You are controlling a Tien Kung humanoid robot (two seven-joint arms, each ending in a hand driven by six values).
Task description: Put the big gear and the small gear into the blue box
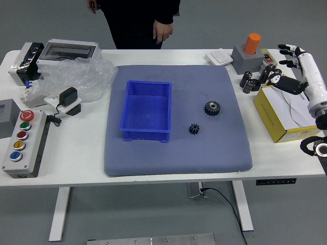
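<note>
Box [147, 109]: blue
Small gear [194, 128]: right of box
Big gear [212, 107]: farther right of box
Right hand [287, 84]: fingers spread, empty, well right of box
Person's hands [163, 30]: lowered beyond box

A button box [31, 143] is lying at left – crumpled clear plastic [94, 76] is spreading at upper left. An orange cylinder [252, 44] is standing on a grey block [244, 61] at upper right – a yellow box [267, 118] is sitting lower. A person [135, 23] is standing at top.
</note>
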